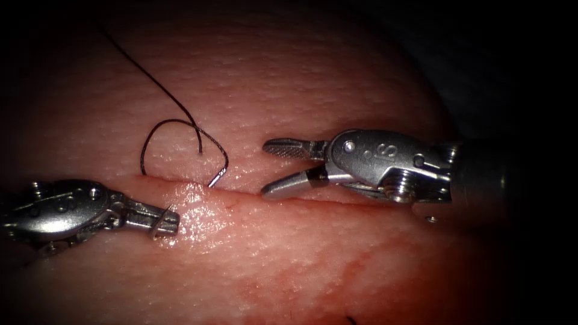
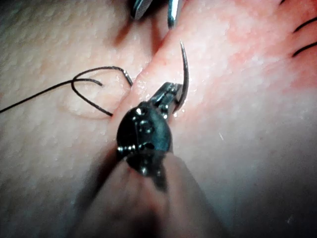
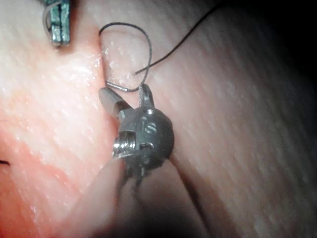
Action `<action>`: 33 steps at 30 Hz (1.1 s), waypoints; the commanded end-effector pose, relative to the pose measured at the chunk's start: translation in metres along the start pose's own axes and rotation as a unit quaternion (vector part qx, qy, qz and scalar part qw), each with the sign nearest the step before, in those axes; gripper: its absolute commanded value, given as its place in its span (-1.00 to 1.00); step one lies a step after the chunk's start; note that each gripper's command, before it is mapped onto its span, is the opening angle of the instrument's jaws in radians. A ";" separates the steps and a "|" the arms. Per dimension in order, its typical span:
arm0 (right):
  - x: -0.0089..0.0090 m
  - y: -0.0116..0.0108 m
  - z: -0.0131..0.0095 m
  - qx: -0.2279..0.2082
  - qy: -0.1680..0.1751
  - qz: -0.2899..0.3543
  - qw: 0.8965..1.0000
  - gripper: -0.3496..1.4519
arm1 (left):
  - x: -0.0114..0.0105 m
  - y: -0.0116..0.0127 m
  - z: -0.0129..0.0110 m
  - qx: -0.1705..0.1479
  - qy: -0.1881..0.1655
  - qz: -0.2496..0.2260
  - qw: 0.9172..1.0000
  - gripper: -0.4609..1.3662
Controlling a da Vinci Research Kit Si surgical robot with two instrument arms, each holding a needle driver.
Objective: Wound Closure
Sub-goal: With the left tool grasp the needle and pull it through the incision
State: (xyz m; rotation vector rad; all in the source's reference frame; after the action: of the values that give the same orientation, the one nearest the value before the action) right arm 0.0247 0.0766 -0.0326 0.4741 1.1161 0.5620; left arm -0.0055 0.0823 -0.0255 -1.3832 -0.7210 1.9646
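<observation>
My left tool (image 1: 167, 221) is shut on the curved needle (image 2: 186, 74) near its middle, just below the left part of the cut (image 1: 241, 191) in the endoscope view. The needle's tip stands free above the tissue. Its silvery tail end (image 1: 215, 178) dips into the cut from the upper side, so the stretch between is hidden in the tissue. Dark thread (image 1: 156, 84) runs from that tail, curls in a loop (image 1: 144, 150) and trails up and left. My right tool (image 1: 265, 170) lies along the cut to the right, open and holding nothing, its lower jaw resting on the tissue.
Red fluid stains the tissue (image 1: 337, 265) below the cut. Dark stitch ends (image 2: 303, 37) lie further along the tissue, and one short end (image 1: 350, 320) shows at the lower edge. The thread loop (image 3: 126, 34) lies close to my right tool's open jaws.
</observation>
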 end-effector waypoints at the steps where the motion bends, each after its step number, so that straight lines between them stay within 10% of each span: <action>1: 0.0001 0.0000 -0.0001 -0.001 0.000 0.001 1.000 -0.15 | 0.0000 0.0000 0.0000 0.001 0.000 0.000 1.000 -0.56; 19: 0.0002 -0.0002 -0.0001 -0.004 0.001 0.002 1.000 -0.13 | 0.0018 -0.0014 -0.0020 0.029 0.016 0.016 0.999 0.05; 33: 0.0002 -0.0004 0.0000 -0.003 0.001 0.001 1.000 -0.12 | 0.0026 -0.0020 -0.0072 0.029 0.017 0.042 0.999 -0.30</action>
State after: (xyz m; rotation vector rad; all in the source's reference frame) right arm 0.0249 0.0764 -0.0330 0.4693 1.1151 0.5680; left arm 0.0011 0.0859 -0.0280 -1.4350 -0.5973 2.0055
